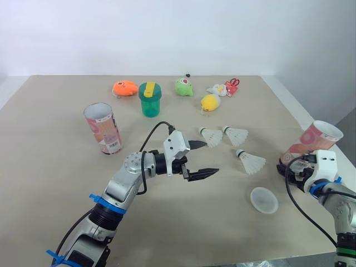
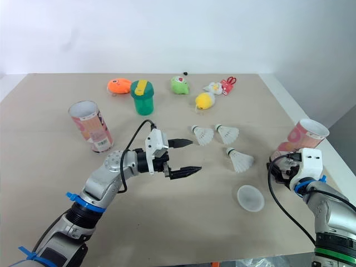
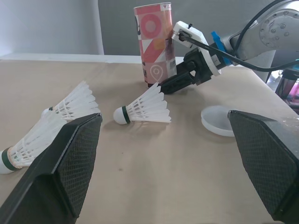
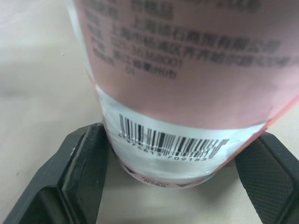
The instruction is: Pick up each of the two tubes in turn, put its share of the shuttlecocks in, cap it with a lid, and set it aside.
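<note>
Head view: your left gripper (image 1: 212, 157) hangs wide open in the middle, just left of three shuttlecocks (image 1: 238, 135). A lid (image 1: 263, 199) lies at the lower right. The left tube (image 1: 103, 128) stands at the left, open end up.

Left wrist view: one of the shuttlecocks lies near the right tube (image 3: 154, 42).

Right wrist view: your right gripper (image 4: 180, 136) is closed on that tube's bottom end.

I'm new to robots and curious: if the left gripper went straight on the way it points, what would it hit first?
Either the shuttlecock lying alone straight ahead of the open left gripper or the pink tube behind it. The gripper's exact height above the table is unclear, so it might pass over the shuttlecock.
</note>
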